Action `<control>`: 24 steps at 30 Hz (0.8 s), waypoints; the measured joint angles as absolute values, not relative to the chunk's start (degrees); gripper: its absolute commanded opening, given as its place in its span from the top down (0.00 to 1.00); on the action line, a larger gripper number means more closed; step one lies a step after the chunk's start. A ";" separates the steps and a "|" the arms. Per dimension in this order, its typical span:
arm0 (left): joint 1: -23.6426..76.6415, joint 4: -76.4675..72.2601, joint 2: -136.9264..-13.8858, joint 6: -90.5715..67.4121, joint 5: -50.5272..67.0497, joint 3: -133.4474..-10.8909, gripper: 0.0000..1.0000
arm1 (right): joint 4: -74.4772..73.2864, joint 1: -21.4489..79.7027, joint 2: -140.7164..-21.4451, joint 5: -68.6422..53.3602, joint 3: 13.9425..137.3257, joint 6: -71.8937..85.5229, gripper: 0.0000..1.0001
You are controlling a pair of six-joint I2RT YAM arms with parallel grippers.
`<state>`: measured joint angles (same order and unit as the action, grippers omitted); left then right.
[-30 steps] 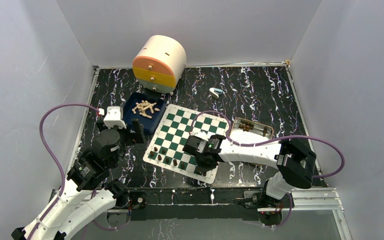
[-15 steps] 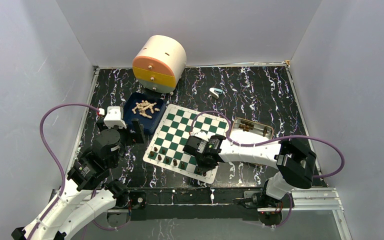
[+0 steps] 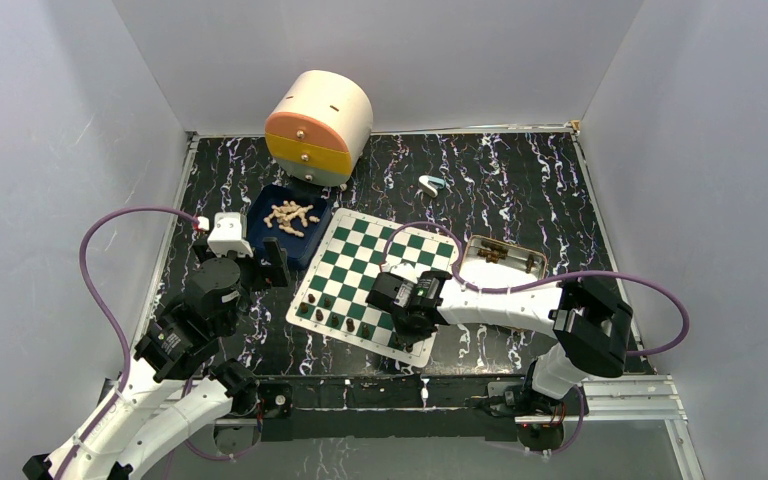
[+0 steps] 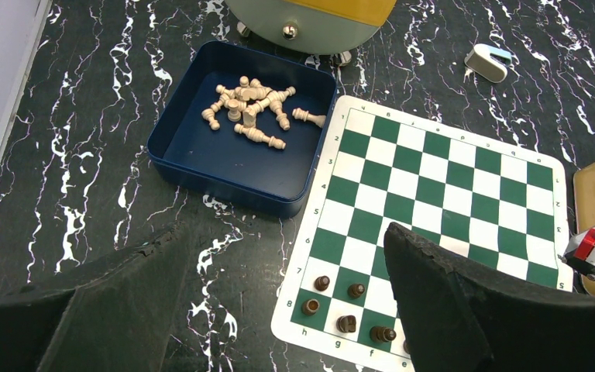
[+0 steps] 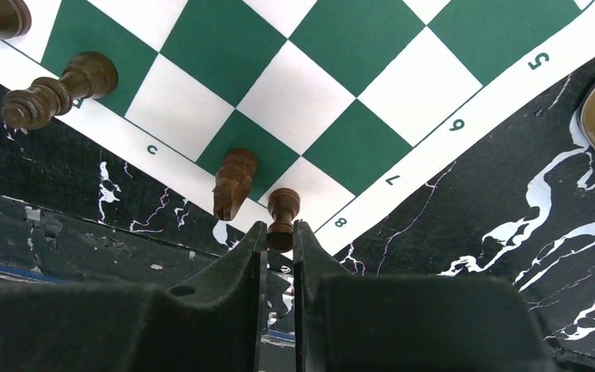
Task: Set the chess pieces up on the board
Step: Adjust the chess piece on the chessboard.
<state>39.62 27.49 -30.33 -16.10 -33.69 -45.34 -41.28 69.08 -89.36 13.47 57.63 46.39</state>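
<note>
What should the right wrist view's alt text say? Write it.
The right gripper pinches a dark brown piece at the board's corner by the 8. A second dark piece stands beside it, a third piece farther left.

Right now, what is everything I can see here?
board: one, green and white, mid-table.
dark pieces: about eight, brown, board's near rows; more in the tin.
corner piece: one, brown, board's near right corner.
pale pieces: a heap, beige, in the tray.
tray: one, dark blue, left of the board.
tin: one, gold, right of the board.
drawers: one round unit, cream, at the back.
clip: one, white and blue, behind the board.
table: one, black, white-veined.
left gripper: one, black, open, left of the board.
right gripper: one, black, shut on the corner piece.
</note>
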 measured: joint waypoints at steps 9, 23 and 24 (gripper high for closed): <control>39.62 27.49 -30.33 -16.21 -33.69 -45.34 0.08 | -42.22 69.08 -89.19 13.98 57.67 46.57 0.84; 39.62 27.49 -30.83 -16.34 -33.69 -45.34 0.08 | -43.68 69.08 -88.64 14.48 57.67 46.54 0.85; 39.62 27.49 -30.92 -16.34 -33.69 -45.34 0.08 | -43.70 69.08 -88.55 14.48 57.67 46.52 0.85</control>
<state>39.62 27.49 -30.92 -16.34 -33.69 -45.34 -43.70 69.08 -88.55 14.48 57.67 46.52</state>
